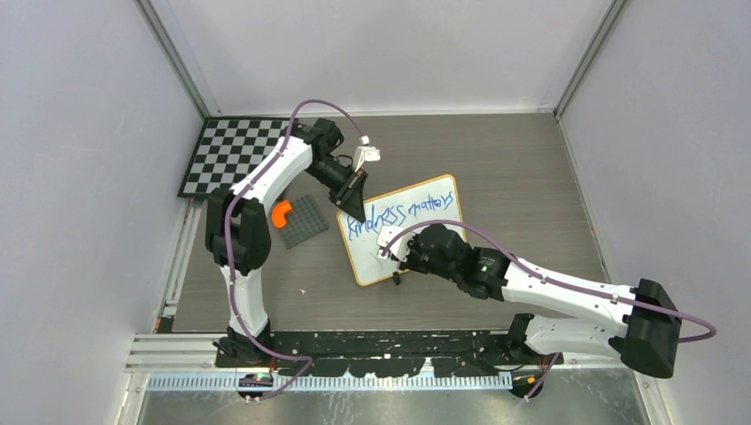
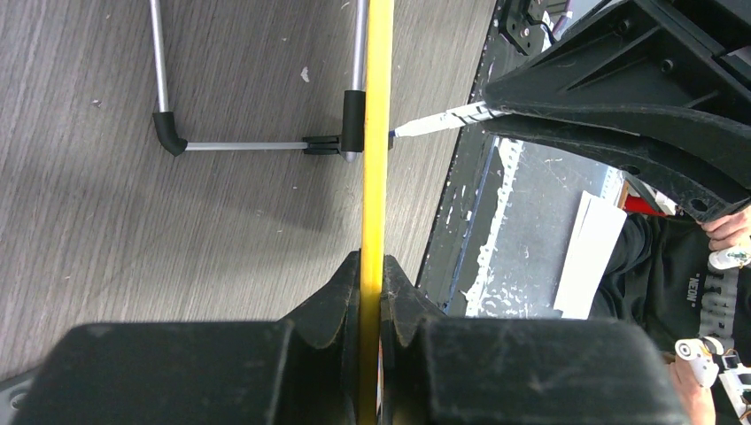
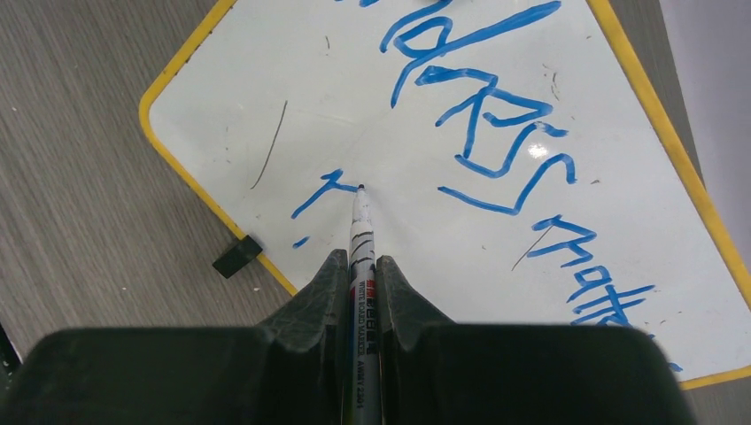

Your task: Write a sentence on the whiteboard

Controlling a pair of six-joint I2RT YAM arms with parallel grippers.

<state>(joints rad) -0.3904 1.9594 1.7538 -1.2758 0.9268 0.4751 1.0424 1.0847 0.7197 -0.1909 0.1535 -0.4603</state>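
Note:
The whiteboard (image 1: 365, 258) sits tilted at mid-table, its frame yellow-orange. Its first line of the sentence (image 1: 403, 212) reads roughly "kindness matters" in blue. My left gripper (image 1: 354, 208) is shut on the board's top-left edge. In the left wrist view the yellow frame (image 2: 379, 133) runs edge-on between the fingers of that gripper (image 2: 372, 266). My right gripper (image 1: 390, 251) is shut on a white marker (image 3: 361, 239). The marker's tip touches the board at the end of a short blue stroke (image 3: 323, 190), below the first line (image 3: 478, 124).
A black-and-white checkerboard (image 1: 232, 155) lies at the back left. A grey studded plate (image 1: 305, 220) with an orange piece (image 1: 282, 212) sits left of the board. A black foot (image 3: 236, 256) sticks out at the board's lower edge. The wire stand (image 2: 248, 144) rests on the table behind it.

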